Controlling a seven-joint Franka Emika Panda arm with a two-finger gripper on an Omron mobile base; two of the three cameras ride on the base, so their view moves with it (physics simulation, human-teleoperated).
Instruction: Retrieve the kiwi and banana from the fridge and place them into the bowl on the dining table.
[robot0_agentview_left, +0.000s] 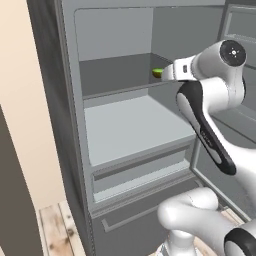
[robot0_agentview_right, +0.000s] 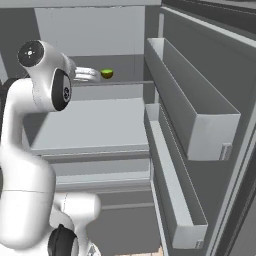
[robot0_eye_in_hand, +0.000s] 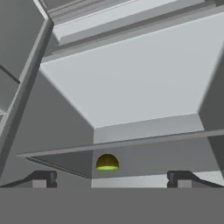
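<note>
End effector lined up on the kiwi, fingers spread and nothing held.

The end effector (robot0_eye_in_hand: 109, 178) reaches level into the fridge (robot0_agentview_left: 70, 130) with its fingertips (robot0_eye_in_hand: 41, 178) wide apart, leaving room to straddle the fruit. The kiwi (robot0_eye_in_hand: 107, 162) sits ahead, centred between them and not yet touched, toward the front of the upper shelf (robot0_agentview_left: 117, 80). The wider shelf (robot0_agentview_right: 95, 122) below is bare, and the door bins (robot0_agentview_right: 200, 117) stand off to the right. The banana cannot be made out here.

Kiwi (robot0_agentview_right: 106, 74) yellow-green, darker underside; fridge (robot0_agentview_left: 65, 130) dark grey outside, pale grey shelves.
</note>
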